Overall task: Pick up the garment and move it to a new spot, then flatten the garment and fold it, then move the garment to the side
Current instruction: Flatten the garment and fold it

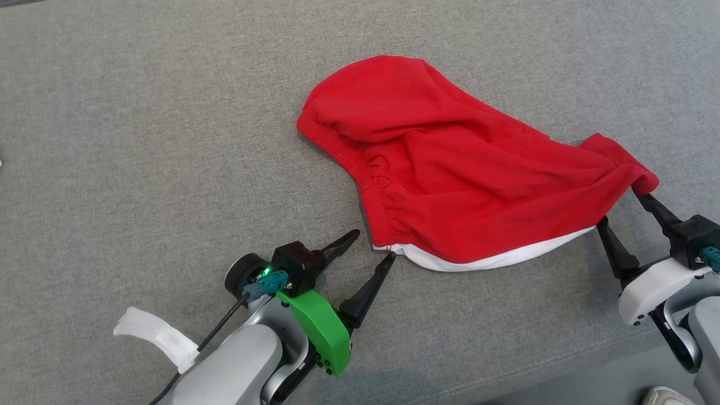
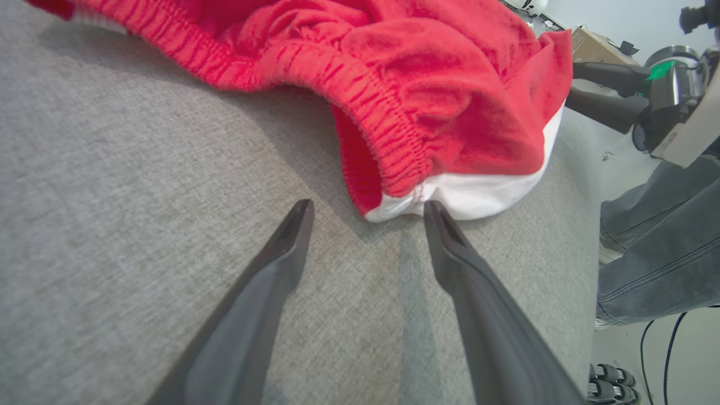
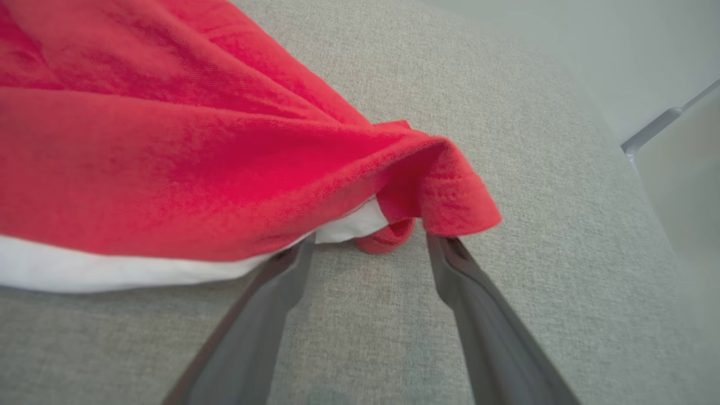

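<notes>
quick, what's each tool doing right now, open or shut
left tool: open, holding nothing, tips at the red garment's corner
right tool: open, empty, tips at its other end

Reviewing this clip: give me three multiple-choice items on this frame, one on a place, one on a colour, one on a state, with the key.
1. Where is the left tool relative to the garment?
A. Resting on its middle
B. Beyond its far edge
C. At its near waistband corner

2. What colour is the strip along the garment's near edge?
A. White
B. Blue
C. Black

3. How do the two tools' jaws stand?
A. Both shut on cloth
B. Both open
C. Left shut, right open

Key:
1 C: in the left wrist view its fingertips point at the elastic corner.
2 A: the strip shows white below the red cloth.
3 B: the left tool and the right tool both show spread fingers with no cloth pinched.
</notes>
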Controlling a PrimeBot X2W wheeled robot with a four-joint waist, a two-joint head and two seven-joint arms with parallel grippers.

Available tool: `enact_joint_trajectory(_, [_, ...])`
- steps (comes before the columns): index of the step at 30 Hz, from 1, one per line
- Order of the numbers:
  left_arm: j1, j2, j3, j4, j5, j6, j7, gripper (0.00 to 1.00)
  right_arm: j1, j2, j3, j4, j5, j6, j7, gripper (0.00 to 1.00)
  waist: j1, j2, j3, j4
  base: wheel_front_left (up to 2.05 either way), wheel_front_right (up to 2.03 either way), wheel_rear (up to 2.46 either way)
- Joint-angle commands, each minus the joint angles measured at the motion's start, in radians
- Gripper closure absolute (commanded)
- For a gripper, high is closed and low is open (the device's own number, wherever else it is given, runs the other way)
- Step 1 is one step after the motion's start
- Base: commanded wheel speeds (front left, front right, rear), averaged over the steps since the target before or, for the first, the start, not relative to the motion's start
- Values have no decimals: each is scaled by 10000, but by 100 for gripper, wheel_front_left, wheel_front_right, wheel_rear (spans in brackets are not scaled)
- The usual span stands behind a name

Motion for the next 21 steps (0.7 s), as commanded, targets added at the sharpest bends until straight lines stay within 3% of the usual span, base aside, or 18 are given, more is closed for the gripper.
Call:
enact_joint_trajectory(1, [183, 78, -56, 81, -51, 31, 35, 0, -153, 56, 54, 47, 91, -14, -33, 0, 0, 0, 7, 25, 0, 0, 0])
enact_joint_trajectory(10, [116, 82, -119, 62, -61, 71, 2, 0, -589, 319, 486, 703, 385, -14, -32, 0, 0, 0, 50, 121, 0, 0, 0])
enact_joint_trajectory(11, [94, 78, -118, 60, -68, 70, -13, 0, -649, 332, 531, 789, 435, -14, -33, 16, 0, 0, 57, 138, 0, 0, 0])
enact_joint_trajectory(12, [68, 73, -121, 56, -74, 66, -4, 0, -697, 334, 557, 878, 530, -14, -32, 42, 0, 0, 58, 158, 0, 0, 0])
enact_joint_trajectory(14, [34, 72, -114, 35, -100, 60, -29, 0, -753, 364, 544, 949, 706, -14, -32, 70, 0, 0, 41, 192, 0, 0, 0])
enact_joint_trajectory(15, [29, 74, -103, 24, -116, 60, -39, 4, -756, 318, 487, 953, 762, -14, -32, 90, 0, 0, 24, 203, 0, 0, 0])
enact_joint_trajectory(16, [34, 76, -96, 17, -115, 59, -53, 39, -713, 267, 457, 952, 827, -14, -32, 100, 0, 0, 4, 215, 0, 0, 0])
enact_joint_trajectory(18, [72, 80, -106, 10, -147, 54, -84, 75, -581, 163, 362, 861, 918, -14, -32, 100, 0, 0, -51, 228, 0, 0, 0])
enact_joint_trajectory(19, [118, 78, -122, 5, -173, 48, -89, 100, -483, 100, 334, 805, 965, -14, -32, 100, 0, 0, -88, 230, 0, 0, 0])
enact_joint_trajectory(21, [231, 76, -145, -48, -221, 36, -134, 100, -323, -50, 268, 641, 1013, -14, -33, 100, 0, 0, -176, 198, 0, 0, 0])
